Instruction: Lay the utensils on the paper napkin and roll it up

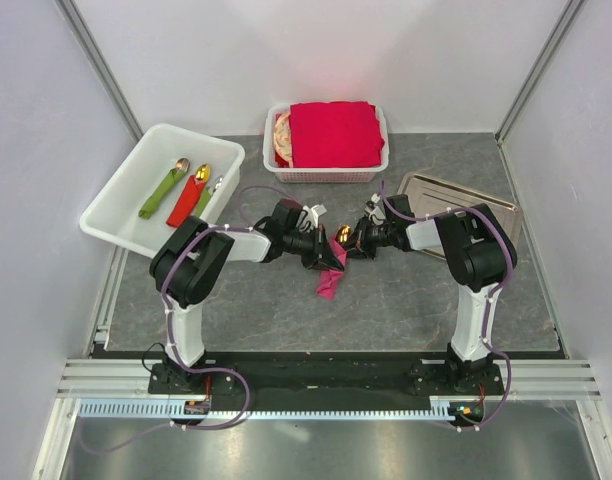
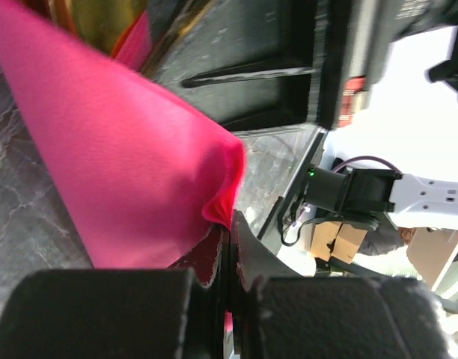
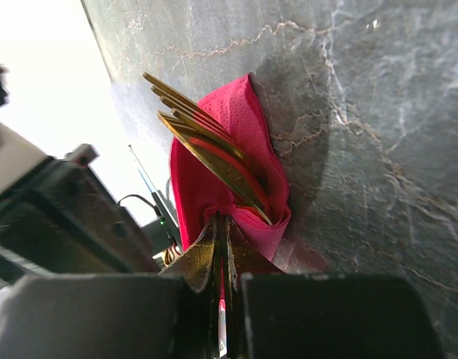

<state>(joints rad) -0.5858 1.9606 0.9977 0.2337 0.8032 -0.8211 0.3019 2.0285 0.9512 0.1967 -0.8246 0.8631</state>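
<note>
The magenta-pink paper napkin [image 1: 330,277] rests between my two grippers on the middle of the table, wrapped loosely round the gold utensils [image 3: 214,153]. A gold spoon bowl [image 1: 343,235] sticks out at its top. My left gripper [image 1: 320,253] is shut on an edge of the napkin [image 2: 139,172]. My right gripper [image 1: 354,246] is shut on the napkin's other edge [image 3: 236,217], with the gold fork tines and blade just beyond its fingertips. The napkin's lower end lies on the table.
A white tub [image 1: 126,195] at the back left holds gold spoons in green and red napkin bundles. A white basket [image 1: 378,160] at the back centre holds a stack of red napkins. A metal tray [image 1: 436,192] lies at the back right.
</note>
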